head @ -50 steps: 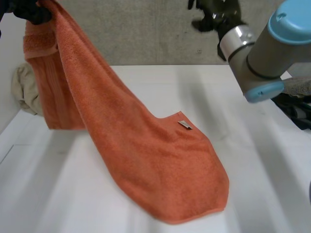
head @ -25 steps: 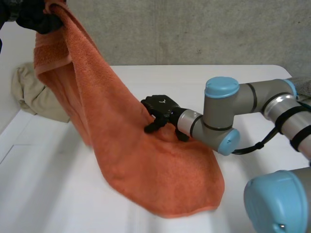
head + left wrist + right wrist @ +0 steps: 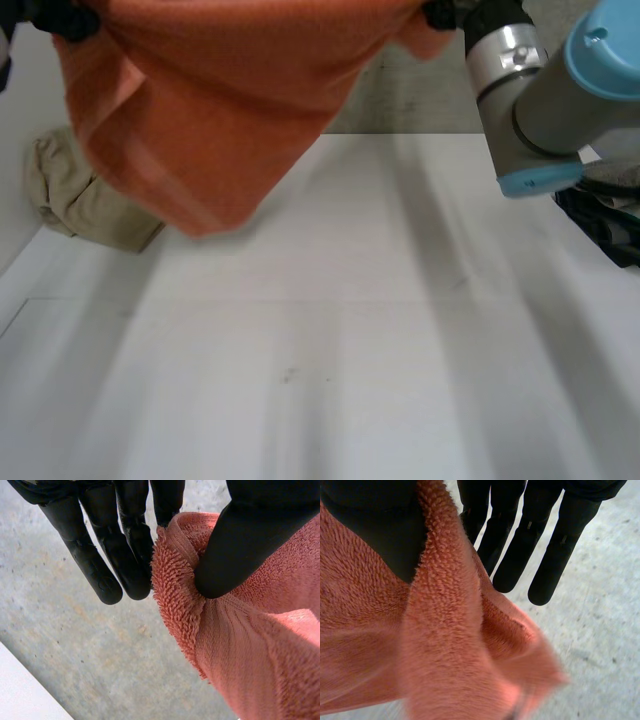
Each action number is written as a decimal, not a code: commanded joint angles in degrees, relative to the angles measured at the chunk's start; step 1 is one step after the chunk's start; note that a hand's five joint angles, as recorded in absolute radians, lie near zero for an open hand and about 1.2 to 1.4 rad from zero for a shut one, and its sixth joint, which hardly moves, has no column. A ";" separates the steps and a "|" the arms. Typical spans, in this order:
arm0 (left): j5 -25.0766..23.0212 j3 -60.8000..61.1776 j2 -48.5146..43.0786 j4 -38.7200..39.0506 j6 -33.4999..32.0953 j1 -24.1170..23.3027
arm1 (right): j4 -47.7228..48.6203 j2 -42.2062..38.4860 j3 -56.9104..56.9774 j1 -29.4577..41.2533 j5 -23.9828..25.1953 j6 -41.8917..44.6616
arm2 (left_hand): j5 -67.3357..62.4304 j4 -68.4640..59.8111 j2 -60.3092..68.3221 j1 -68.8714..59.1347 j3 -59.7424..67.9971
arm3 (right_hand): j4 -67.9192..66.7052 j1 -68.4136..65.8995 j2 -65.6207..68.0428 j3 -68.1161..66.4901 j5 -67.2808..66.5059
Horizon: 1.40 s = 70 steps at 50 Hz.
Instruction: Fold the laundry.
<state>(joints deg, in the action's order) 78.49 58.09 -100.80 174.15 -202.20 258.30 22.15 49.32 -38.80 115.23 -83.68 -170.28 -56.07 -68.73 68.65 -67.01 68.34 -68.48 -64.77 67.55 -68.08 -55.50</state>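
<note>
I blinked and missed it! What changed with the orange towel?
The right hand took hold of the orange towel and lifted its lower end off the table; it now hangs between both hands. The left hand kept pinching its end, and the beige cloth stayed put.

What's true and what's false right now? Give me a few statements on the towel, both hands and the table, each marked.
1. The left hand pinches the orange towel between thumb and fingers. True.
2. The orange towel lies spread flat on the table. False: it hangs in the air, held up between the two hands.
3. The right hand is open and holds nothing. False: its thumb presses a fold of the orange towel against its fingers.
4. A beige cloth lies bunched at the table's left side, as the head view shows it. True.
</note>
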 commanded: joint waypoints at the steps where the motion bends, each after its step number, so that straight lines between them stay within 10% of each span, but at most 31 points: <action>1: 2.80 2.99 -8.61 1.89 0.23 -0.96 | 0.44 5.53 -21.30 -1.93 3.52 3.63 | -13.93 -11.27 11.35 -12.99 11.66 | -11.52 -15.23 12.45 -11.92 -14.50; 10: 2.10 13.17 -18.89 4.61 -1.70 -2.19 | -1.92 1.05 -38.61 -1.76 5.72 11.01 | -13.93 -11.27 11.35 -12.99 11.66 | -8.83 -12.55 9.76 -9.24 -11.82; 25: 1.14 19.51 -20.67 6.02 -6.19 -0.87 | -31.43 6.49 -29.25 -5.79 5.80 16.65 | -13.93 -11.27 11.35 -12.99 11.66 | 55.43 51.71 -54.50 55.02 52.44; 39: 0.26 21.27 -15.57 6.11 -5.40 -0.43 | -46.40 -1.58 -15.09 -12.92 5.37 24.98 | -13.93 -11.27 11.35 -12.99 11.66 | 40.83 37.12 -39.90 40.43 37.85; 70: 0.26 22.86 -13.98 6.20 -5.75 0.01 | -42.89 -22.24 9.26 -10.20 5.98 37.56 | -13.93 -11.27 11.35 -12.99 11.66 | 32.08 28.37 -31.15 31.68 29.10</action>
<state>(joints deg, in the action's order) 78.75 80.82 -115.06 180.35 -207.95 258.08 -18.34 32.67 -36.61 104.80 -76.91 -134.66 -56.06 -68.73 68.65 -67.01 68.34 -28.18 -27.86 27.39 -27.97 -18.50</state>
